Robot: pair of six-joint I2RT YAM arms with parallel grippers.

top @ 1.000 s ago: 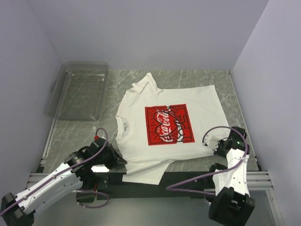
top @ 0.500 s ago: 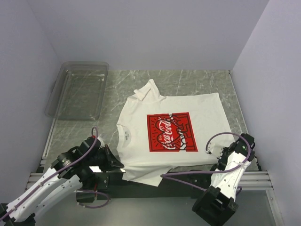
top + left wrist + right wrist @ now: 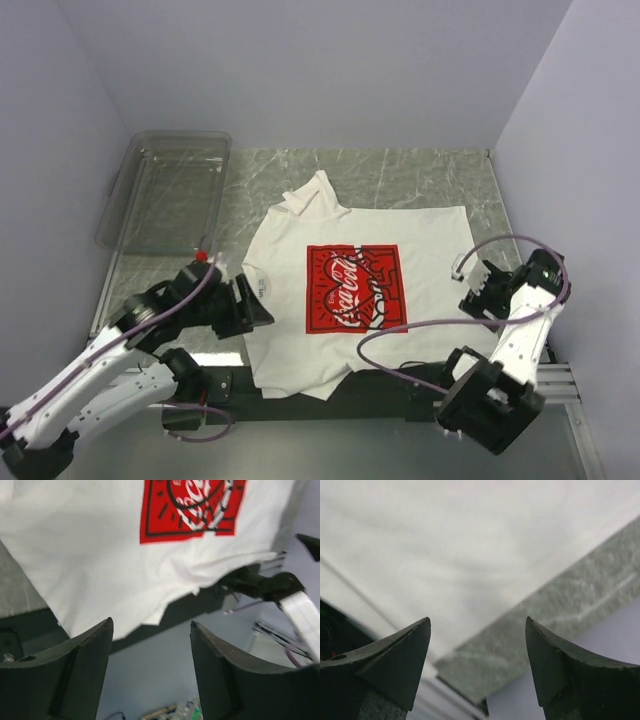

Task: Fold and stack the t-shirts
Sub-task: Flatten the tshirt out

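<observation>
Marble tabletop carries one shirt, print up, collar to the left, near sleeve hanging over the front edge. Over the last second the shirt has slid nearer and squared up. Left jaws by the collar and right jaws by the hem gape wide, holding nothing. Judgement: spreading done, first fold not begun.

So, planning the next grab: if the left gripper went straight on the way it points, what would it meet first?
Most likely the t-shirt: its white cloth lies just ahead of the left gripper, whose jaws are open and empty. Depth is unclear, so it might skim above.
</observation>
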